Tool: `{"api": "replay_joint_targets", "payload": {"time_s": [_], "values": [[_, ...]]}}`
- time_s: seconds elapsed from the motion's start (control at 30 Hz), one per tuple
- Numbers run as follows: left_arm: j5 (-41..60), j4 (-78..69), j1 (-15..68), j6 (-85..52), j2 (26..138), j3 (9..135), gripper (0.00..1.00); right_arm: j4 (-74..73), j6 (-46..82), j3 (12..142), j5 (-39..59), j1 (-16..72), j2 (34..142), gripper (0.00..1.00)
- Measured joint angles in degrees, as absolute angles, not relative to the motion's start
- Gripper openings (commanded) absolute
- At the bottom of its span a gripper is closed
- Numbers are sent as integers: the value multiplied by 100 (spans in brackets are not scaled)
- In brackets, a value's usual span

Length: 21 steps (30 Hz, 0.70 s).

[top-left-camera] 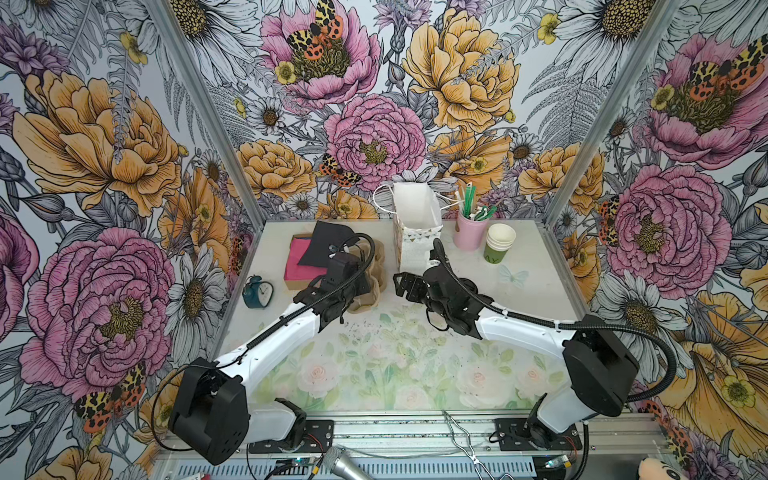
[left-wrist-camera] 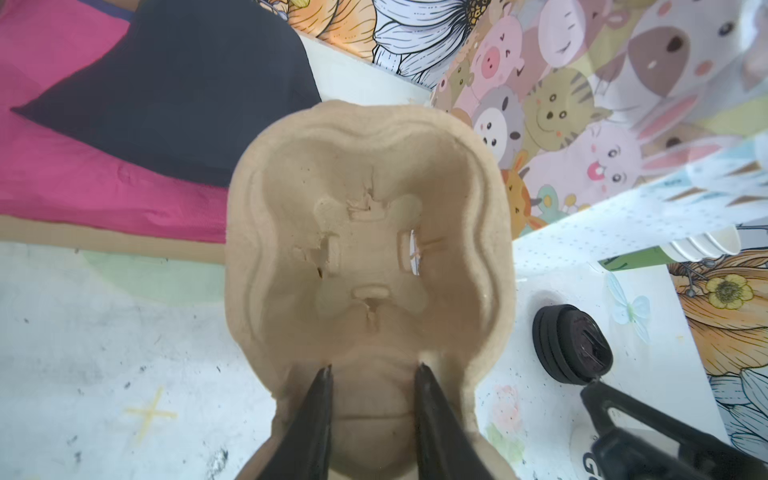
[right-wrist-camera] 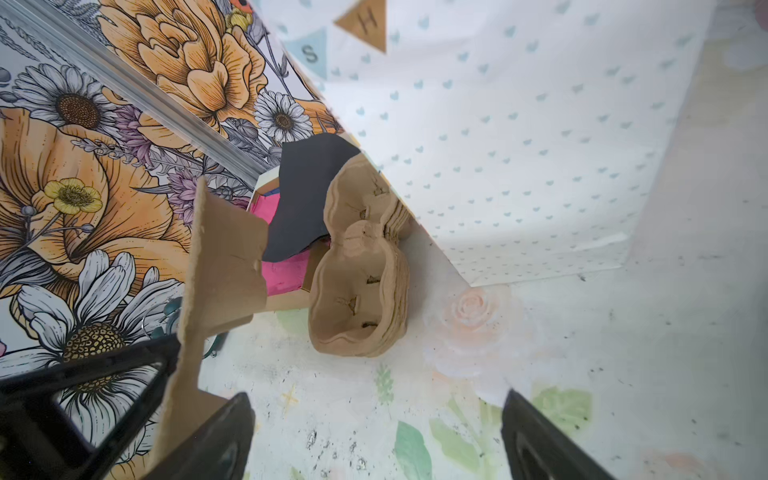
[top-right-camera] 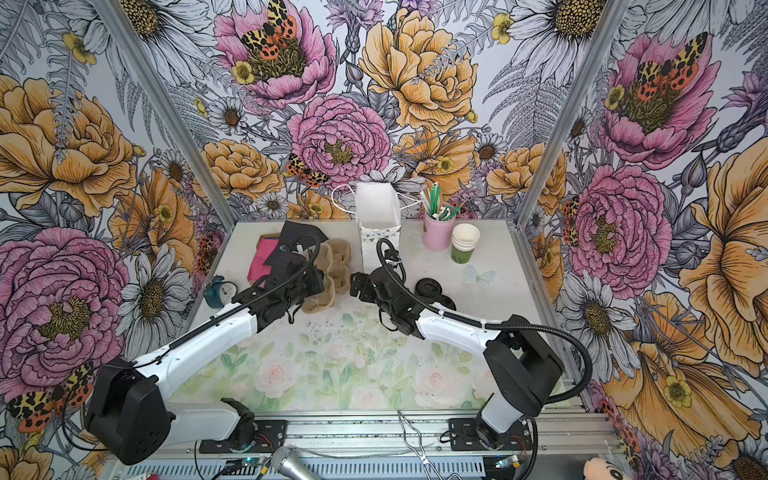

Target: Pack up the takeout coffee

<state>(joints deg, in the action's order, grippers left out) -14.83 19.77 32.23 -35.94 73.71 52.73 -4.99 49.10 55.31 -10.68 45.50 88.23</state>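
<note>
The left gripper (left-wrist-camera: 374, 370) is clenched on a brown pulp cup carrier (left-wrist-camera: 370, 232), its two fingers pinching the ridge between the wells. The right wrist view shows that carrier upright and edge-on. Whether its lower end touches the table (top-left-camera: 374, 365) cannot be told, and both top views bury the grip under the wrist. At about 11 o'clock on the table a carrier stack (right-wrist-camera: 359, 274) lies just beside the dotted paper bag (top-left-camera: 411, 247), which stands at 12 o'clock. The right gripper (right-wrist-camera: 378, 399) is released, its jaws spread wide with only bare table between them. The takeout coffee (left-wrist-camera: 579, 444) is barely visible. Only a whitish patch with part of a dark letter peeks out beneath the right gripper's body in the left wrist view, near the loose black lids (left-wrist-camera: 571, 345). Its lid and posture cannot be made out, and in both top views the right arm covers that spot near the table's middle.
</note>
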Motion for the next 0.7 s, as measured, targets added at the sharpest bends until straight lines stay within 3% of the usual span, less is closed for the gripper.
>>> {"api": "replay_joint_targets", "payload": {"time_s": [0.23, 0.53, 0.7], "values": [[-2285, 2161, 4661, -4484, 7474, 5068, 25, 121, 4338, 5260, -1393, 4678, 7629, 97], [-2624, 2432, 5638, -5142, 9201, 5732, 25, 967, 3739, 5207, -1653, 4370, 6982, 98], [-2630, 2576, 5728, -5157, 9655, 6289, 43, 1319, 3636, 5019, -1643, 4058, 6665, 98]]}}
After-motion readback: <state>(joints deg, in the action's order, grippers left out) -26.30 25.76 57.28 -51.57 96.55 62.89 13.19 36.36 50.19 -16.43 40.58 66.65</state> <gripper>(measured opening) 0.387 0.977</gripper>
